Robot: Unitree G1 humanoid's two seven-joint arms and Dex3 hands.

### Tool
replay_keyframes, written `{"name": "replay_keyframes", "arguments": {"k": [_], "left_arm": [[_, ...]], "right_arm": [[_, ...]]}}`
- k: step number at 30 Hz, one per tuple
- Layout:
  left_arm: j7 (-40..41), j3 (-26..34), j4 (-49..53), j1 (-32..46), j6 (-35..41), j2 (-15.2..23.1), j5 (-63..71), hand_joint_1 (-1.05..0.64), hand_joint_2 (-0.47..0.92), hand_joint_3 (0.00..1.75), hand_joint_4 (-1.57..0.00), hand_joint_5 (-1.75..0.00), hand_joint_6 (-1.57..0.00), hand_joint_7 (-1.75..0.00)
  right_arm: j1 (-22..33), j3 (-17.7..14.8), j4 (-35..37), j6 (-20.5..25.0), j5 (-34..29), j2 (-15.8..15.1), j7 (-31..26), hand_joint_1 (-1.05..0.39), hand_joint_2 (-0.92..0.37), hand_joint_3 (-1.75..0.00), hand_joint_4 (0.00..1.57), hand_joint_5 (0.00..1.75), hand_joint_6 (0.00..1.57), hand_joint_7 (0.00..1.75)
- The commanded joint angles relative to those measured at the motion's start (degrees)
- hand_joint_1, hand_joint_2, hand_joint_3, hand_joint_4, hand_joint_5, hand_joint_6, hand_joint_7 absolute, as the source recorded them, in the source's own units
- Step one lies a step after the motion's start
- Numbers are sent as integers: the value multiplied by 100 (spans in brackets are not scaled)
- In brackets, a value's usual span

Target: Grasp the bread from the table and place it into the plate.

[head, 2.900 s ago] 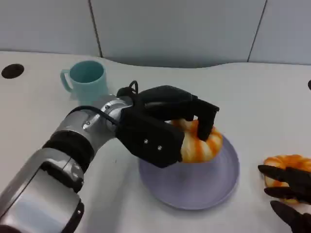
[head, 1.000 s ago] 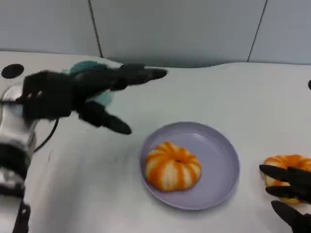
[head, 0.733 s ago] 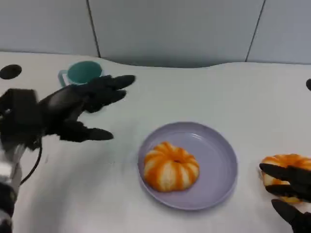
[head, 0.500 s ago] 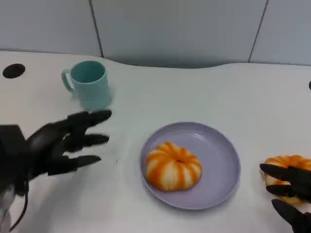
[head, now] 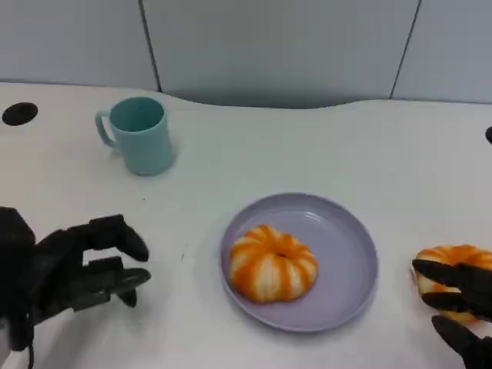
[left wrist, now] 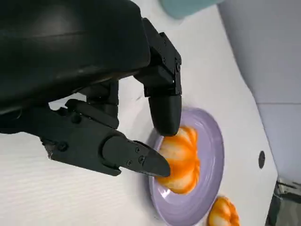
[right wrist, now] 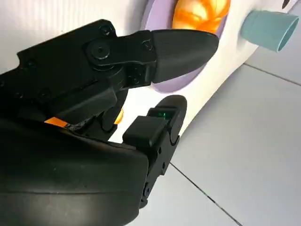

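A round orange-and-white striped bread (head: 273,264) lies inside the lavender plate (head: 350,257) at the table's middle. My left hand (head: 73,270) hovers low at the near left, well apart from the plate, fingers loosely apart and holding nothing. In the left wrist view its fingers (left wrist: 136,157) reach toward the bread (left wrist: 182,157) on the plate (left wrist: 211,141). A second striped bread (head: 452,261) lies on the table at the right edge. My right hand (head: 460,302) rests just in front of it with fingers spread, gripping nothing. The right wrist view shows the plated bread (right wrist: 202,12) beyond its fingers (right wrist: 178,47).
A teal cup (head: 140,135) stands at the back left, also seen in the right wrist view as the cup (right wrist: 270,28). A dark round hole (head: 19,114) marks the far left tabletop. A grey panelled wall runs behind the table.
My left hand let go of the bread in the plate, lifted away, and pulled back to the near left with nothing in it. The right hand stayed put.
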Motion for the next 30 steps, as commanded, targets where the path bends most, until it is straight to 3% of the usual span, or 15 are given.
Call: {"name": "replay_keyframes", "arguments": {"k": [1, 6, 15, 19, 23, 30], "left_arm": [[219, -109, -109, 57, 29, 68, 239, -29, 91, 1, -68, -175, -55, -175], [869, -496, -314, 61, 366, 51, 948, -28, 89, 1, -71, -175, -57, -175], [731, -680, -130, -100, 586, 130, 1049, -30, 89, 1, -71, -175, -51, -175], [693, -838, 101, -229, 315, 187, 1228, -32, 89, 1, -72, -175, -51, -175], [804, -925, 215, -308, 242, 176, 1381, -34, 89, 1, -72, -175, -52, -175], [741, -868, 652, -415, -196, 75, 1315, -32, 90, 2, -71, -175, -52, -175]], "right_arm": [[27, -79, 88, -143, 136, -113, 44, -38, -92, -38, 80, 28, 80, 0], [66, -178, 105, -89, 282, -182, 145, -39, -92, -38, 80, 28, 80, 0], [44, -229, 103, 35, 319, -180, 171, -39, -92, -37, 80, 29, 80, 0], [-36, -237, 307, -195, 296, -221, 170, -38, -92, -38, 79, 28, 79, 0], [-72, -249, 282, -31, 193, -229, 123, -39, -92, -38, 80, 29, 79, 0], [-194, -280, 607, -297, 286, -264, 160, -38, -92, -38, 80, 29, 80, 0]]}}
